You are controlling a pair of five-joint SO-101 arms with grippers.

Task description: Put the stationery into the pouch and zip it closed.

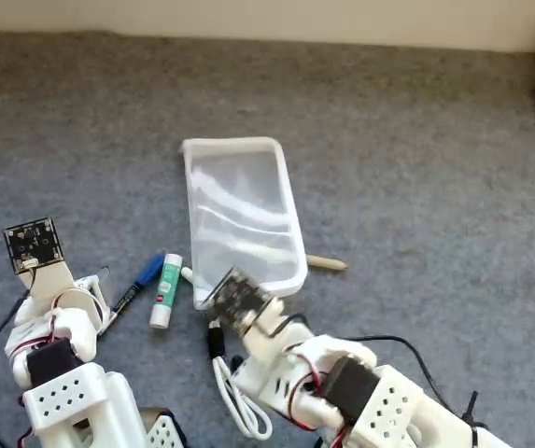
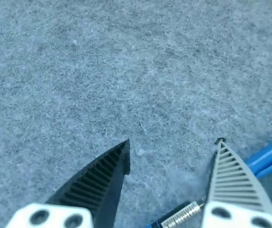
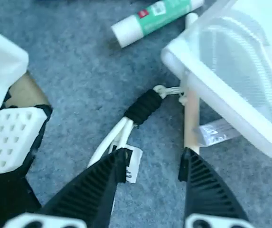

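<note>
Left arm (image 1: 57, 327) and right arm (image 1: 342, 383) stand at the near edge of a grey felt table (image 1: 416, 140). Beyond them a white mesh pouch (image 1: 242, 219) lies flat at mid-table, one short end facing the arms. Whether its zip is open cannot be told. The right gripper (image 3: 154, 154) is at the pouch's near corner, jaws apart and empty. Under it lie a coiled white cable (image 3: 121, 133) and a wooden stick (image 3: 191, 118) that runs beneath the pouch. The left gripper (image 2: 173, 142), well left of the pouch, has its jaws spread over bare felt. A green-and-white glue stick (image 1: 165, 289) lies just left of the pouch's near end. A blue pen (image 1: 136, 285) lies farther out, beside that gripper.
</note>
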